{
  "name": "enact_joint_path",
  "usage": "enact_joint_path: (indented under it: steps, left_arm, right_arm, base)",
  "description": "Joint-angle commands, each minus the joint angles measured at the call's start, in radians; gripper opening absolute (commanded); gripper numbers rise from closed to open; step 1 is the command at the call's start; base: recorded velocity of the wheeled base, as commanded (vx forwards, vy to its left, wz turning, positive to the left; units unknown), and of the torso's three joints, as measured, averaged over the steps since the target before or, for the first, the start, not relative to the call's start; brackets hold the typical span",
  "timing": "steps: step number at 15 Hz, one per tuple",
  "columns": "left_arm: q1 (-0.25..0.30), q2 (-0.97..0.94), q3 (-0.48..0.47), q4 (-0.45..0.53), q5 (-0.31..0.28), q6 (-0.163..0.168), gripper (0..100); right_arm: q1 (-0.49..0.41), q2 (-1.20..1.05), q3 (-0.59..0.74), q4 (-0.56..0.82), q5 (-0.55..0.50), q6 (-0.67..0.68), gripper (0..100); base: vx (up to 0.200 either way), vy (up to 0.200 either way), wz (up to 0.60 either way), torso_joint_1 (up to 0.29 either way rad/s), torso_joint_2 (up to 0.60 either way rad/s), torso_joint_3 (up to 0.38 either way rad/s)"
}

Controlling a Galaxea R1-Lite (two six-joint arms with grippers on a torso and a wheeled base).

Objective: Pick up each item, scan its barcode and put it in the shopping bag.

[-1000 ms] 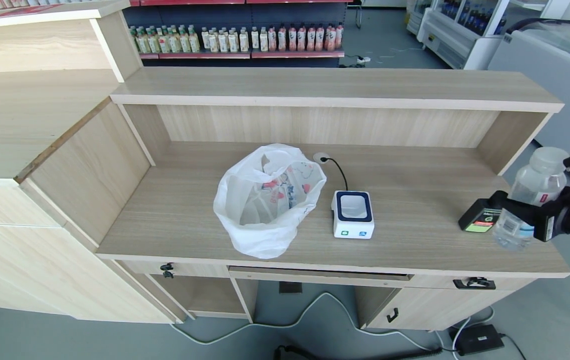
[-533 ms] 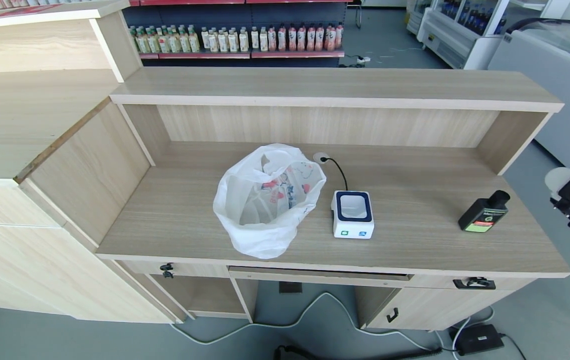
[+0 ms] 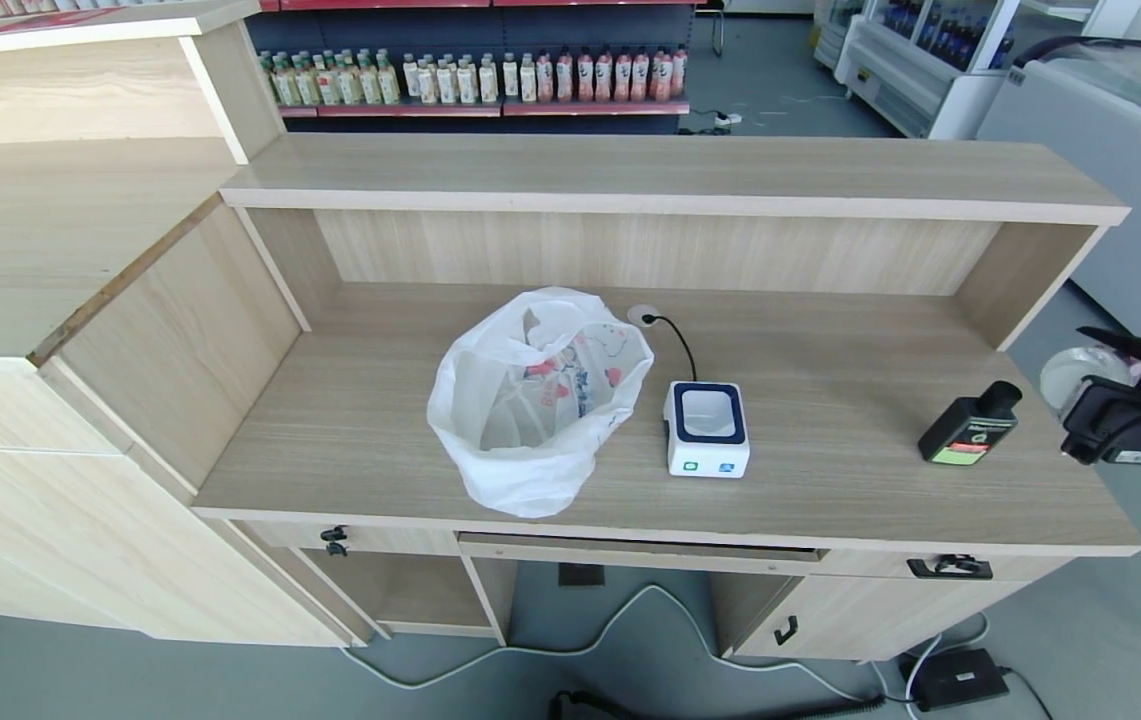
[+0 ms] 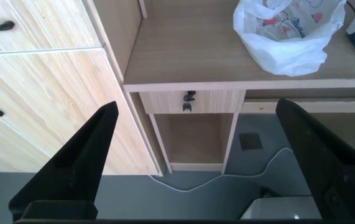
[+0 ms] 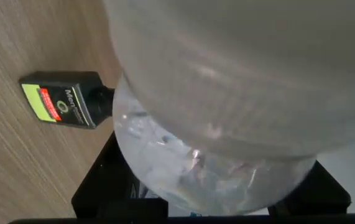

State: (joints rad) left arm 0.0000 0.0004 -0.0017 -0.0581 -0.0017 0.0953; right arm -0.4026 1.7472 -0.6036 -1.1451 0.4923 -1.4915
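A white plastic shopping bag stands open on the wooden counter, with the white barcode scanner just right of it. A small black bottle with a green and red label lies near the counter's right end. My right gripper hovers just past that end, shut on a clear plastic bottle that is tipped on its side. The right wrist view looks along the clear bottle, with the black bottle at the left. My left gripper hangs open, low in front of the counter's left end.
A raised shelf runs along the counter's back and a tall cabinet closes its left side. The scanner's cable leads to a hole behind it. Drawers and cables lie below the counter front.
The right gripper carried the clear bottle from beside the black bottle rightwards off the counter's end, then turned it from upright onto its side. Bag, scanner and black bottle stayed put.
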Motion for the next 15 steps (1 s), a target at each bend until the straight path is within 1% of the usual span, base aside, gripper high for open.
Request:
enact_joint_path:
  steps: [1, 2, 4, 6, 11, 12, 13, 15]
  left_arm:
    - [0.0, 0.0, 0.0, 0.0, 0.0, 0.0, 100]
    - [0.0, 0.0, 0.0, 0.0, 0.0, 0.0, 100]
    - [0.0, 0.0, 0.0, 0.0, 0.0, 0.0, 100]
    - [0.0, 0.0, 0.0, 0.0, 0.0, 0.0, 100]
    - [0.0, 0.0, 0.0, 0.0, 0.0, 0.0, 100]
    - [0.0, 0.0, 0.0, 0.0, 0.0, 0.0, 100]
    - [0.0, 0.0, 0.0, 0.0, 0.0, 0.0, 100]
    - [0.0, 0.0, 0.0, 0.0, 0.0, 0.0, 100]
  right_arm:
    - [0.033, -0.003, -0.001, 0.001, 0.014, -0.004, 0]
    - [0.062, -0.003, 0.004, -0.001, 0.066, -0.015, 0]
    - [0.097, -0.002, 0.008, -0.002, 0.086, -0.059, 0]
    - [0.169, 0.018, -0.001, -0.018, 0.094, -0.087, 0]
    - [0.275, 0.104, 0.01, -0.042, 0.103, -0.085, 0]
    - [0.306, 0.14, 0.008, -0.044, 0.14, -0.081, 0]
    - [0.317, 0.156, 0.005, -0.053, 0.161, -0.081, 0]
    - [0.332, 0.19, 0.012, -0.1, 0.172, -0.081, 0]
  base:
    - [0.0, 0.0, 0.6, 0.007, -0.01, -0.012]
    - [0.0, 0.0, 0.6, 0.007, 0.0, -0.002]
    - [0.0, 0.0, 0.6, -0.007, 0.0, 0.002]
    - [0.0, 0.0, 0.6, 0.005, 0.01, 0.0]
    - [0.0, 0.0, 0.0, 0.0, 0.0, 0.0]
    - [0.0, 0.0, 0.0, 0.0, 0.0, 0.0]
    - [0.0, 0.0, 0.0, 0.0, 0.0, 0.0]
    - [0.0, 0.0, 0.0, 0.0, 0.0, 0.0]
